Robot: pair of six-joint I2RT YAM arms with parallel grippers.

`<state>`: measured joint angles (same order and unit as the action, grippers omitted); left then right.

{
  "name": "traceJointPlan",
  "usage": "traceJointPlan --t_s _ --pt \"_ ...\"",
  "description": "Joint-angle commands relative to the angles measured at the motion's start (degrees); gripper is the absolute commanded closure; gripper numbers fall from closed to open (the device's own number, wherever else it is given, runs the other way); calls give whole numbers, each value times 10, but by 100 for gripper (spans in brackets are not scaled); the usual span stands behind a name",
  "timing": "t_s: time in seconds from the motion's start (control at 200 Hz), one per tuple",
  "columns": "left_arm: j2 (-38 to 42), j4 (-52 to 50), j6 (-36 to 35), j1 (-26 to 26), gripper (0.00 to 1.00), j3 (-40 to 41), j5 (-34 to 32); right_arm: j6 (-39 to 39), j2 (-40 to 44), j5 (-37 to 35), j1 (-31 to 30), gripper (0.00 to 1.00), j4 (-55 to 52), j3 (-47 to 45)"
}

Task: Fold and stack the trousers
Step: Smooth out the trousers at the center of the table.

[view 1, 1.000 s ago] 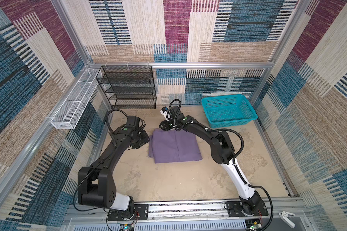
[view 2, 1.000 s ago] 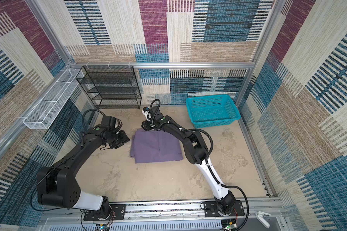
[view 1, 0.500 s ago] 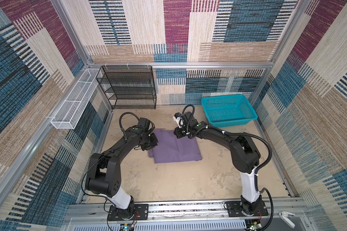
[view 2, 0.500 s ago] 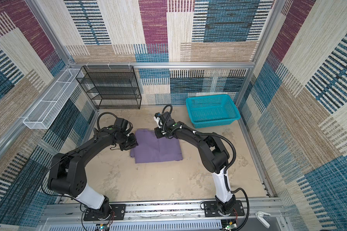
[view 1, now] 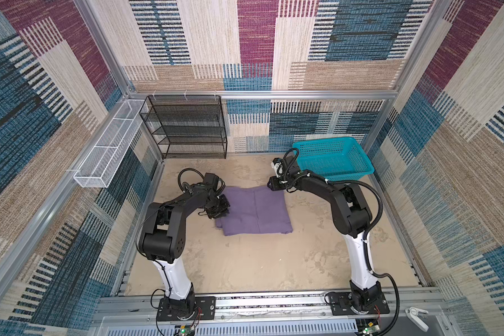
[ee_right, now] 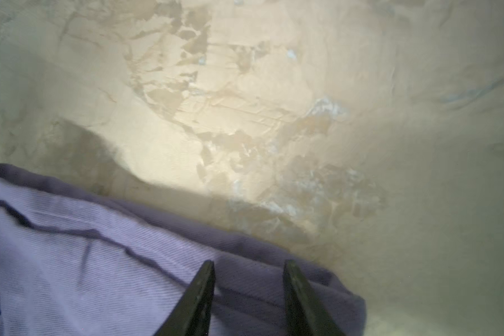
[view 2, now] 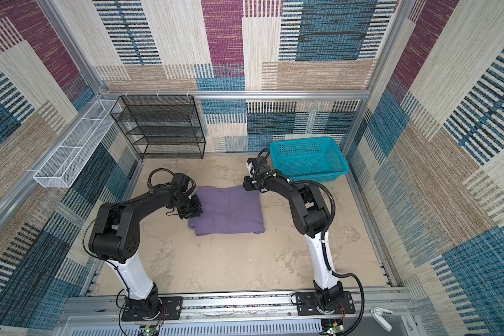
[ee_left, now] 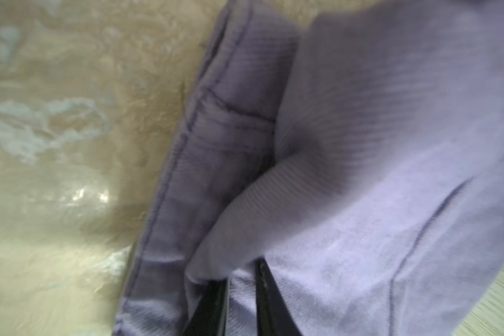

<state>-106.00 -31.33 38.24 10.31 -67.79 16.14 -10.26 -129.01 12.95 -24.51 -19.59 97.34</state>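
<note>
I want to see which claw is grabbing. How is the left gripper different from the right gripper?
The left gripper has its fingers nearly together, pinching the trousers; the right gripper has its fingers apart, cloth lying beneath. The left gripper sits at the trousers' side edge, the right gripper at a back corner. Both have black fingers.

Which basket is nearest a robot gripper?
The teal plastic basket, just behind the right gripper. The white wire basket hangs up at the side, much farther off.
</note>
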Motion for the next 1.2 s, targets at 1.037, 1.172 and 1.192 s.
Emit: traceJointPlan --t_s 1.037,1.172,1.192 --pt "284 -44 -3 28 80 197 -4 -93 387 -18 -141 84 110 -437" --pt "282 -13 10 38 80 209 19 -114 378 24 -141 90 143 -486" --pt "280 -11 11 42 79 205 20 -116 377 30 -140 90 151 -494"
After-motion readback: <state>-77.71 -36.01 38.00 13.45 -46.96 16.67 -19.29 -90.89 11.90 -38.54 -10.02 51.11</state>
